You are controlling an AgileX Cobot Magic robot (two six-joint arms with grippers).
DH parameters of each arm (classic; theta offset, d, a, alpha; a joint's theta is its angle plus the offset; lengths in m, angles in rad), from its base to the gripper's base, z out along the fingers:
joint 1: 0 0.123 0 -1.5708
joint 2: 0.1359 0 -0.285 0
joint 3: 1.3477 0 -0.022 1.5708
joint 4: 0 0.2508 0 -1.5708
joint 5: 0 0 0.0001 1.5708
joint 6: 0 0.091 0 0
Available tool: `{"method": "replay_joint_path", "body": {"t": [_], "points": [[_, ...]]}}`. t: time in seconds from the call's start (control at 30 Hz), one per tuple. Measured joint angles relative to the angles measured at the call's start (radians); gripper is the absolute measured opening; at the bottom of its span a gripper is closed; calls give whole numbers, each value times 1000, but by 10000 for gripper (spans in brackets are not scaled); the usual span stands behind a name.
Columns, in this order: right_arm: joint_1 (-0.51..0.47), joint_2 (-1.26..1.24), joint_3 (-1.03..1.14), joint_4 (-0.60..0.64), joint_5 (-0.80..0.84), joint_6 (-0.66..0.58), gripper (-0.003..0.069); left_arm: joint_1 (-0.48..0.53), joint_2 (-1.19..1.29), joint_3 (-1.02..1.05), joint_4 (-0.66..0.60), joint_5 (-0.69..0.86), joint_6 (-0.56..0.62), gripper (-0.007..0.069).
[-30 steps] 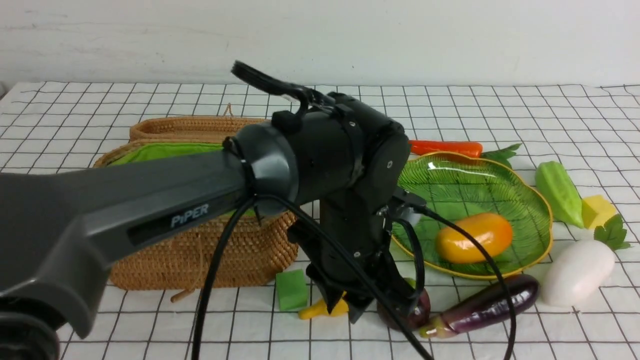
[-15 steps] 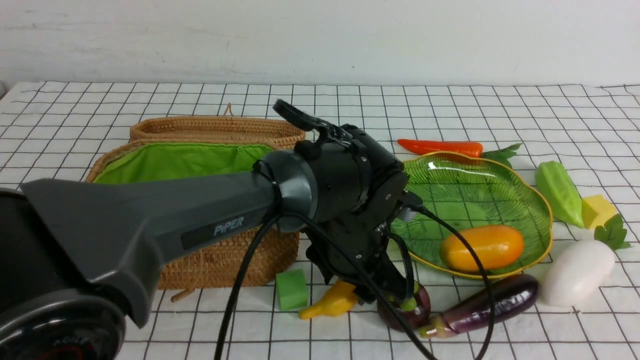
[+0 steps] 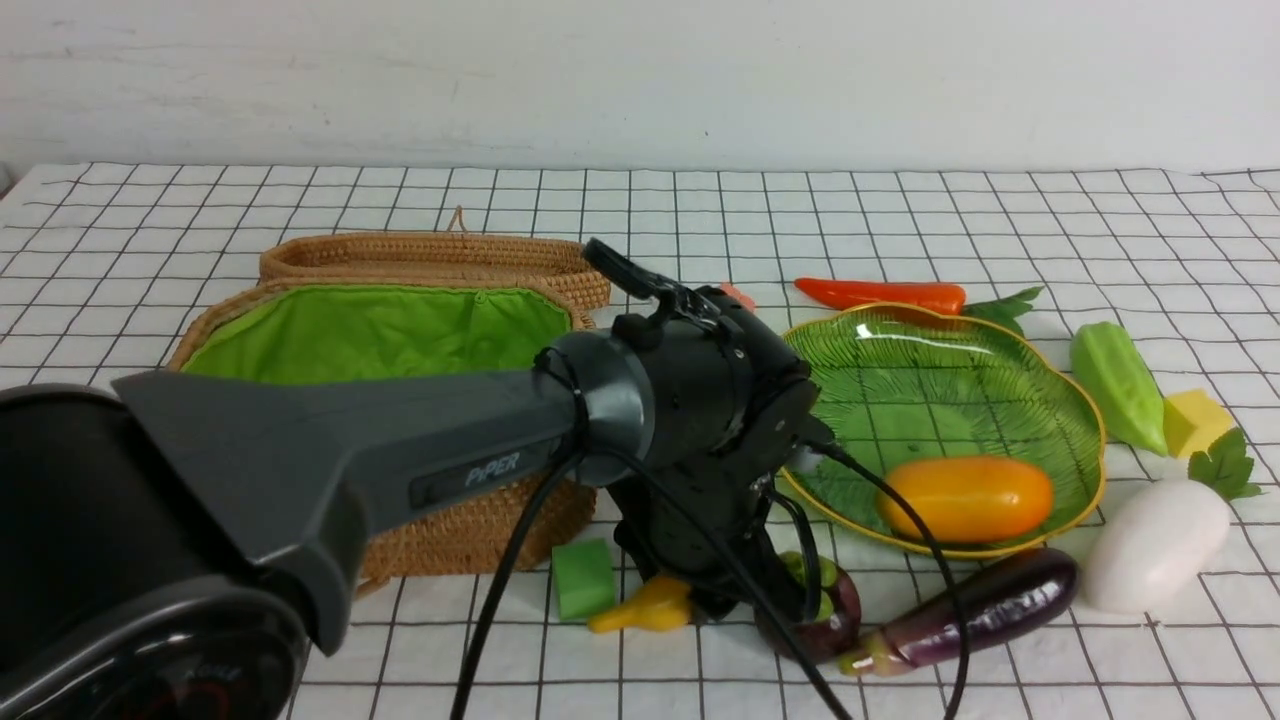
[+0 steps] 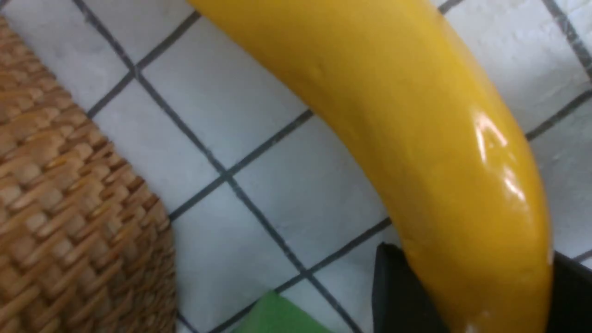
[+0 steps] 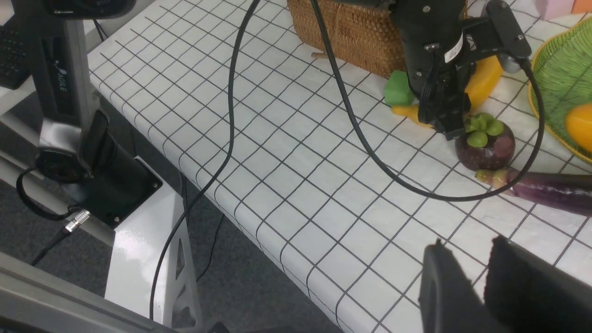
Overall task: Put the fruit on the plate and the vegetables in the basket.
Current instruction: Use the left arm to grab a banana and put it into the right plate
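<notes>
The banana (image 3: 645, 608) lies on the cloth in front of the basket (image 3: 450, 520), and my left gripper (image 3: 720, 600) is down over it. In the left wrist view both black fingers (image 4: 397, 286) press against the banana's (image 4: 416, 129) sides, so it is shut on the banana. The mango (image 3: 965, 497) rests in the plate (image 3: 900, 370). The mangosteen (image 3: 835, 620) and eggplant (image 3: 975, 605) lie just right of the gripper. Radish (image 3: 1150, 545), gourd (image 3: 1115, 385) and carrot (image 3: 880, 295) ring the plate. My right gripper (image 5: 468, 241) hangs over the table's near edge, narrowly open and holding nothing.
A green cube (image 3: 583, 578) sits beside the banana's tip and a yellow cube (image 3: 1195, 420) beside the gourd. The left arm's cable (image 5: 370, 148) loops across the cloth. The basket stands open with its green lining (image 3: 380, 330) showing. The robot's stand (image 5: 69, 115) is beyond the table edge.
My left arm has sunk lower, uncovering the basket's lining. The banana tipped up half a second ago and lies flatter now. The mango has slid a little to the right in the plate.
</notes>
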Motion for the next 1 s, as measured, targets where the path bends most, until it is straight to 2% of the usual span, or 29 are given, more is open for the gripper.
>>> {"method": "replay_joint_path", "body": {"t": [0.3, 0.4, 0.43, 0.5, 0.57, 0.6, 0.67, 0.73, 0.9, 1.0], "points": [[0, 0, 0, -11, 0, 0, 169, -21, 0, -293, -12, 194, 9, 316], [0, 0, 0, -75, 0, 10, 169, -40, 0, -424, -11, 214, 71, 316], [0, 0, 0, -126, 0, 31, 169, -44, -2, -469, -15, 213, 130, 316], [0, 0, 0, -176, 0, 55, 169, -46, -6, -492, -17, 185, 202, 316], [0, 0, 0, -308, 0, 171, 169, -46, -5, -510, -36, 79, 359, 316], [0, 0, 0, -308, 0, 171, 170, -45, -4, -510, -37, 69, 372, 316], [0, 0, 0, -388, 0, 254, 171, -42, 17, -511, -56, -35, 521, 316], [0, 0, 0, -413, 0, 289, 172, -41, 53, -511, -74, -126, 629, 316], [0, 0, 0, -375, 0, 300, 172, -35, 153, -511, -89, -298, 698, 316], [0, 0, 0, -321, 0, 300, 172, -21, 190, -510, -94, -331, 701, 316]]}}
